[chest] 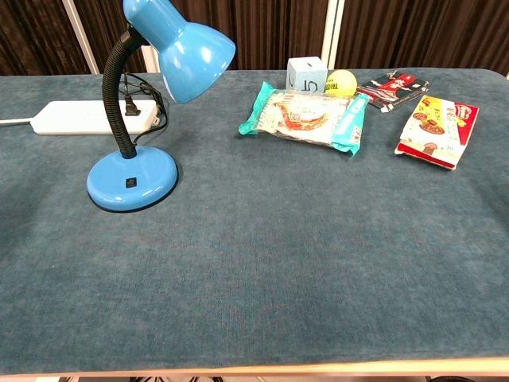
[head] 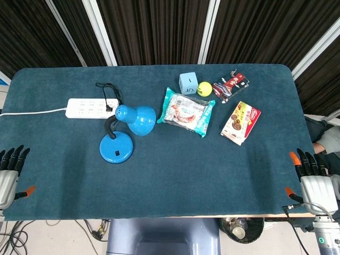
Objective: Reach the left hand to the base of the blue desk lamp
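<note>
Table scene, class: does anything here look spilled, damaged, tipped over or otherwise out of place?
Nothing stands out. The blue desk lamp stands upright on its round base, plugged into the white power strip. The teal snack packet, red-and-yellow packet, light-blue cube and yellow ball lie intact.

Table point(chest: 278, 278) covered in matt, napped teal cloth, blue desk lamp point(chest: 131, 181) finished in glossy smooth plastic, black neck ribbed, snack packets point(chest: 306, 118) wrapped in shiny film, power strip point(chest: 79, 118) moulded in white plastic.

left robot hand point(head: 9, 172): fingers apart, empty | lamp base point(head: 117, 148): well apart, untouched
</note>
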`<move>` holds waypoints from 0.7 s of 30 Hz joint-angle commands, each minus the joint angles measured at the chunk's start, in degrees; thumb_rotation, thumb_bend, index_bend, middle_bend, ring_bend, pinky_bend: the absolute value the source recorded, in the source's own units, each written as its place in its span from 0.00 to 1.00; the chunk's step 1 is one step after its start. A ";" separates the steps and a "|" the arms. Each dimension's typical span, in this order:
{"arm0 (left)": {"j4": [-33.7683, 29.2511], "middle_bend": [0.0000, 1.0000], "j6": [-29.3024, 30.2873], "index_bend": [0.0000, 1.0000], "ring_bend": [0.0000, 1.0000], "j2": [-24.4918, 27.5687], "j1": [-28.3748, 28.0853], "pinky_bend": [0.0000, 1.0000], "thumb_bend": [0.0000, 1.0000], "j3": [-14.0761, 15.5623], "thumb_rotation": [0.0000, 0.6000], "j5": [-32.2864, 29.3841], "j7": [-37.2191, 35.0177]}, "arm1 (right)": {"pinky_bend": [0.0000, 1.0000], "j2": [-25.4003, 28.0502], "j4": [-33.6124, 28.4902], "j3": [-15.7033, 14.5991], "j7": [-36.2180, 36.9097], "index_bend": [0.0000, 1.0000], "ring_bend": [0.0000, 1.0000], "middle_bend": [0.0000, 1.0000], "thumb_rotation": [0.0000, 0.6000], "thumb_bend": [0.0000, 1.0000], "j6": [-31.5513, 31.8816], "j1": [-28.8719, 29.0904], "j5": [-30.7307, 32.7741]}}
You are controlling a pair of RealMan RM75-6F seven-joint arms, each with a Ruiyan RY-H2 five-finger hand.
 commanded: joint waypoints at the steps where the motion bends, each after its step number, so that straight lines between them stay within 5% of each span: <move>1: -0.22 0.00 -0.29 0.00 0.00 0.16 -0.06 0.00 0.05 0.04 1.00 -0.29 0.11 | 0.00 0.16 -0.32 -0.03 0.28 0.00 0.00 0.00 1.00 0.23 -0.38 -0.01 0.38; 21: -1.03 0.00 -2.65 0.00 0.00 0.95 -0.69 0.00 0.05 0.01 1.00 -2.32 -0.16 | 0.00 0.22 -1.67 0.06 -0.25 0.00 0.00 0.00 1.00 0.24 -2.43 0.49 2.10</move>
